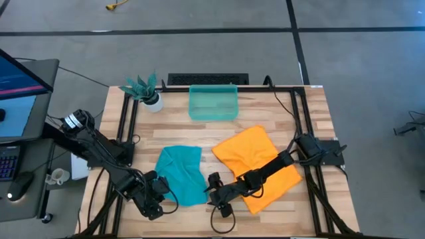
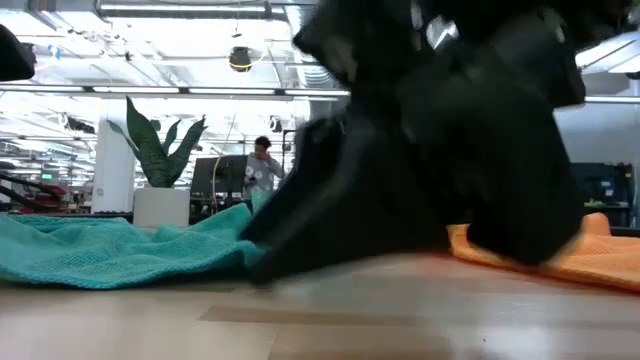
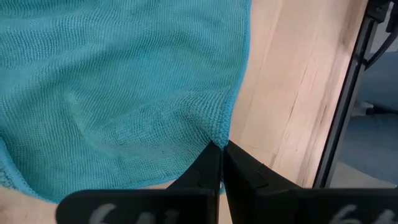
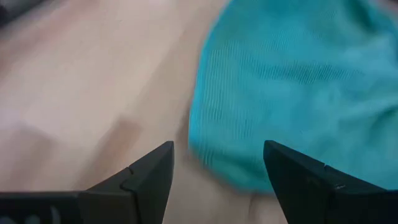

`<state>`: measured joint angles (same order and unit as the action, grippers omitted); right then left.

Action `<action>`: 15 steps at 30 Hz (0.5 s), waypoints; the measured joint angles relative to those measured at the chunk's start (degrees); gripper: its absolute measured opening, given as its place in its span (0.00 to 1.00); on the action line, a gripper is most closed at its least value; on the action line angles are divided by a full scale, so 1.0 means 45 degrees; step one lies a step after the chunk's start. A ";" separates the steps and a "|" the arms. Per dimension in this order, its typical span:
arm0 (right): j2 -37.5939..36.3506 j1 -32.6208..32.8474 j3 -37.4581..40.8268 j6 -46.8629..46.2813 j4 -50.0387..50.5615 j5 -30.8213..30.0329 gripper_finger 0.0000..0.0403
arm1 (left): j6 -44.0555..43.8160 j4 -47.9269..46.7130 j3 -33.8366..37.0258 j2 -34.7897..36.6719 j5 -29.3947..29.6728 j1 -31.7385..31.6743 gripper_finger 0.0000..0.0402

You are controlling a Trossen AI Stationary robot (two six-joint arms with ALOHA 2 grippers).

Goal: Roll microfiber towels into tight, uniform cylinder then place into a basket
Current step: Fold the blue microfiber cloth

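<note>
left gripper (image 3: pixel 221 149) fingers pinch teal towel (image 3: pixel 118 81) hem | right gripper (image 4: pixel 217 163) fingers spread, nothing held

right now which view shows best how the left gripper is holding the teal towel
The left wrist view: the left gripper is shut on the teal towel, pinching its edge. The high view shows it at the towel's near left corner, without grip detail. The low view hides it behind a dark arm. The right wrist view shows only towel.

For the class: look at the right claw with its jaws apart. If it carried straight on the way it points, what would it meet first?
Most likely the teal towel: the right claw points at its near edge, open, just short of the cloth. Depth is hard to judge.
</note>
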<state>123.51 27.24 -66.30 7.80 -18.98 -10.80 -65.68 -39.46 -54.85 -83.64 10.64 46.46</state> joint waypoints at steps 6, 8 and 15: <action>0.0472 0.0005 -0.0069 -0.0835 -0.0463 -0.0229 0.67 | 0.0001 -0.0005 0.0000 0.0000 0.0240 0.0000 0.00; 0.0480 0.0010 -0.0069 -0.1078 -0.0422 -0.0329 0.67 | 0.0009 -0.0005 0.0000 0.0000 0.0266 0.0000 0.00; 0.0383 0.0051 -0.0049 -0.1187 -0.0194 -0.1012 0.54 | 0.0414 -0.0010 0.0000 0.0000 0.0322 0.0001 0.00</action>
<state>125.23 27.48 -66.52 2.46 -19.85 -15.35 -63.82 -39.51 -54.85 -83.64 12.09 46.46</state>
